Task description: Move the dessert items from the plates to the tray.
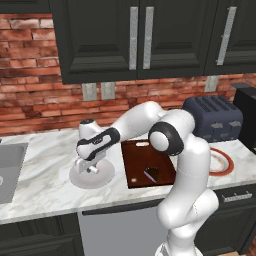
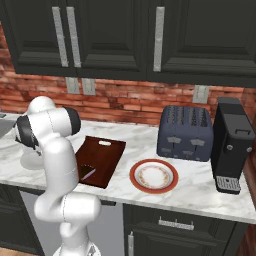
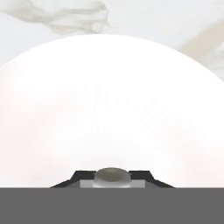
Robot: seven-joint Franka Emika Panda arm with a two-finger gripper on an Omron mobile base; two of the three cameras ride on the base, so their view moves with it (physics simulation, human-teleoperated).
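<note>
My gripper (image 1: pixel 92 170) reaches down onto the plain light grey plate (image 1: pixel 80 179) at the counter's left. In the hand view the plate (image 3: pixel 109 96) spreads pale under the hand, and the gripper (image 3: pixel 112 178) is shut on a tiny whitish stubby cylinder (image 3: pixel 112 174), a marshmallow-like dessert item, pinched between the dark fingertips (image 3: pixel 78 178). To the right lies the dark reddish-brown tray (image 1: pixel 140 160) (image 2: pixel 102 155), with a dark brown wedge (image 1: pixel 151 174) (image 2: pixel 88 173) resting on its near part. The white plate with a red-orange rim (image 1: pixel 229 165) (image 2: pixel 154 176) sits further right, partly behind my arm in the left base view.
A dark blue toaster (image 1: pixel 212 117) (image 2: pixel 185 132) stands at the back right, with a black coffee machine (image 2: pixel 232 145) beside it. A sink (image 1: pixel 10 170) is set into the counter at the far left. Dark cabinets hang overhead.
</note>
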